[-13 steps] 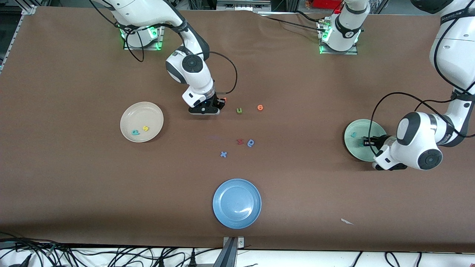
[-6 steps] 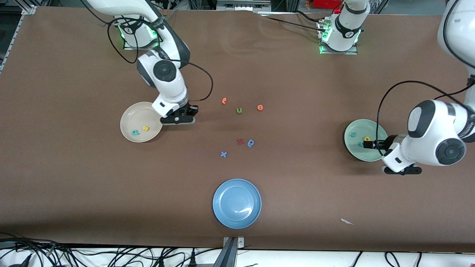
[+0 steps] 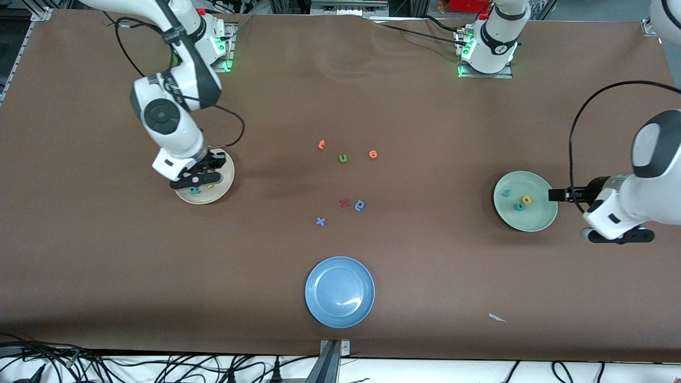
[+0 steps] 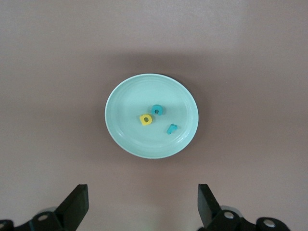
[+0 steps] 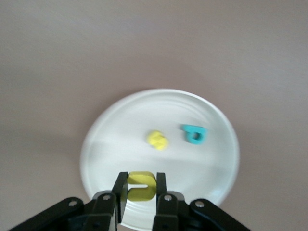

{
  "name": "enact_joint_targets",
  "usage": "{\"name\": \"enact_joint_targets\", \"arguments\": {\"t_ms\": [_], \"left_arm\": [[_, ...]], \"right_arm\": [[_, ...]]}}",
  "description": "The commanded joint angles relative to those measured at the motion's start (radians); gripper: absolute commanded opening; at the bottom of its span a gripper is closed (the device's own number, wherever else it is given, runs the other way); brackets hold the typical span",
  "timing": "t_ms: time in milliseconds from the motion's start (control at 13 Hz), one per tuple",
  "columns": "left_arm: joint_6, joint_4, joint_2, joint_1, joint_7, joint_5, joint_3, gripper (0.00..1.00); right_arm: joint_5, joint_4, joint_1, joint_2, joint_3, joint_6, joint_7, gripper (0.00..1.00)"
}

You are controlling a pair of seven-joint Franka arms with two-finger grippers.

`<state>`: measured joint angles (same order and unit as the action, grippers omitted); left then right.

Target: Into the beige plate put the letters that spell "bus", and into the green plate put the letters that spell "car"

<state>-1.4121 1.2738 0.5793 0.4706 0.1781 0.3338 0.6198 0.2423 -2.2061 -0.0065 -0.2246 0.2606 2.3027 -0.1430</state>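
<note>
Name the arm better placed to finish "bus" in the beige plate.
Right. Its end effector holds the yellow-orange "u" over the beige plate; the left end effector is open by the green plate.

A blue plate (image 3: 339, 291) is set on the brown table (image 3: 425, 276) near the front camera's edge, and a small white scrap (image 3: 497, 318) is seen toward the left arm's end of it. Mid-table, an orange letter (image 3: 321, 144), a green letter (image 3: 343, 158) and an orange round letter (image 3: 373, 154) are laid in a loose row; nearer the camera, a red letter (image 3: 344, 202) is found just beside a blue a/q-shaped letter (image 3: 359, 205), with a blue x (image 3: 320, 221) nearby
</note>
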Motion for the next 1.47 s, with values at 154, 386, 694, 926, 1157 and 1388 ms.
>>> {"name": "enact_joint_targets", "arguments": {"t_ms": [154,386,694,926,1157,1388], "left_arm": [[0.044,-0.105,-0.009,-0.029,-0.008,-0.01,0.017,1.0],[0.044,-0.186,-0.009,-0.12,-0.002,-0.018,-0.05,1.0],[0.044,-0.212,-0.055,-0.421,-0.008,-0.232,-0.485,1.0],[0.019,-0.2,-0.091,-0.477,-0.012,-0.351,-0.601,0.98],[-0.095,-0.017,-0.22,-0.483,-0.014,-0.355,-0.598,0.98],[-0.139,0.093,-0.3,-0.495,-0.02,-0.357,-0.6,0.97]], "right_arm": [[-0.055,-0.037,-0.076,0.031,0.025,-0.013,0.092,1.0],[-0.081,-0.031,-0.076,0.034,0.025,-0.014,0.091,1.0],[-0.144,0.052,-0.076,0.051,0.025,-0.075,0.091,1.0],[-0.205,0.194,-0.075,0.062,0.023,-0.164,0.088,1.0],[-0.206,0.356,-0.075,0.073,0.0,-0.325,0.092,1.0],[-0.233,0.498,-0.07,0.091,-0.047,-0.489,0.097,1.0]]}}
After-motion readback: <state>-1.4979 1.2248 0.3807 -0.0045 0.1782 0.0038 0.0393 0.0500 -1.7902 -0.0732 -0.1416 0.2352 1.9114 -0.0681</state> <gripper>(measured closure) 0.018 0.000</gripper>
